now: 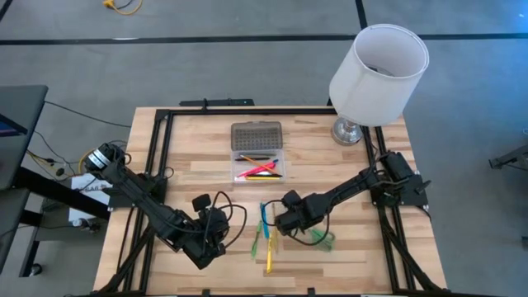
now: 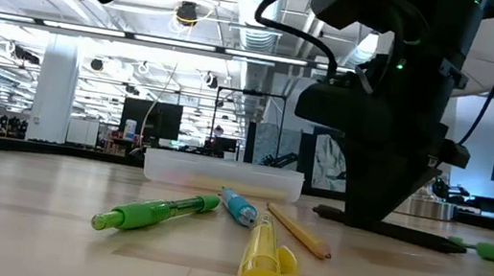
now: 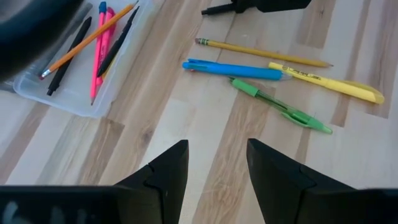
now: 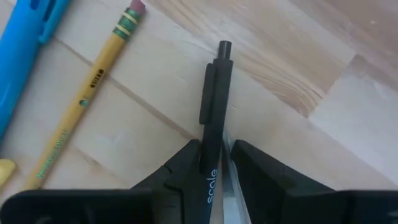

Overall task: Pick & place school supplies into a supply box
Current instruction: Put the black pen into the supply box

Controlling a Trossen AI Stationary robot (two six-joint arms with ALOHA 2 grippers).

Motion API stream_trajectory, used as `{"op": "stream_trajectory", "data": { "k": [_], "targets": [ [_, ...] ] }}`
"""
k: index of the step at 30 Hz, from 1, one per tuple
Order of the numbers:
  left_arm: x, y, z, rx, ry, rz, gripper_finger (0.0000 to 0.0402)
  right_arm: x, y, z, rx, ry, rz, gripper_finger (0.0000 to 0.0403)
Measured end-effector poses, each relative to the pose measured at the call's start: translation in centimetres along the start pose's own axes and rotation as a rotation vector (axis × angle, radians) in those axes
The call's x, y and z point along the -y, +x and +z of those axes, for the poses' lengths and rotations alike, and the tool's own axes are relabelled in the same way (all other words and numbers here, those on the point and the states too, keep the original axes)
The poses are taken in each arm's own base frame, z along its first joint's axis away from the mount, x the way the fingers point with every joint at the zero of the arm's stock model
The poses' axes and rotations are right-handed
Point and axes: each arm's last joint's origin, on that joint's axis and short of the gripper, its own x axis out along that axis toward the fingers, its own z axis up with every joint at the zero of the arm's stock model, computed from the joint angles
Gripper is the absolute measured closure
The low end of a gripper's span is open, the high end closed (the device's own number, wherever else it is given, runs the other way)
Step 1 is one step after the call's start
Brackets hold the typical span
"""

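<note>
The supply box [image 1: 258, 165] lies open at the table's far middle, its clear base holding several pens, its grey lid [image 1: 256, 134] behind it. On the table nearer the front lie a blue pen [image 3: 233, 70], a pencil [image 3: 261, 53], a yellow marker [image 3: 326, 82], a green pen [image 3: 280, 107] and green-handled scissors [image 1: 322, 239]. My right gripper [image 4: 214, 158] stands low over a black pen [image 4: 214, 93] and is shut on it. My left gripper [image 3: 217, 165] hangs open above bare wood at the front left. My right gripper pinches the black pen's barrel [image 4: 211, 152], just past the clip, between its two fingers. The fingers come from above, pointing steeply down, and lie across the pen. The pen [image 2: 408, 233] lies flat on the table.
A white lampshade on a metal foot [image 1: 379, 66] stands at the far right corner. A black frame [image 1: 157, 148] runs along the table's left, far and right edges. Bare wood lies between the box and the loose pens.
</note>
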Motion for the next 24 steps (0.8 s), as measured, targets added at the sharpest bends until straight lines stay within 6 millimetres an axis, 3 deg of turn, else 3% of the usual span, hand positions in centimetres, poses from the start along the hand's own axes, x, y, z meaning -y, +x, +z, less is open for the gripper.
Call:
{"op": "stream_trajectory", "data": {
  "k": [10, 18, 24],
  "targets": [
    [-0.1, 0.0, 0.1, 0.020, -0.003, 0.017, 0.0242, -0.7, -0.7, 1.2, 0.010, -0.087, 0.023, 0.0301],
    [-0.1, 0.0, 0.1, 0.020, -0.003, 0.016, 0.0242, -1.3, -0.8, 2.7, 0.019, -0.158, 0.103, 0.0272],
    [-0.1, 0.1, 0.1, 0.020, -0.009, 0.016, 0.0242, -1.3, -0.9, 2.7, 0.010, -0.163, 0.103, 0.0255]
  ]
}}
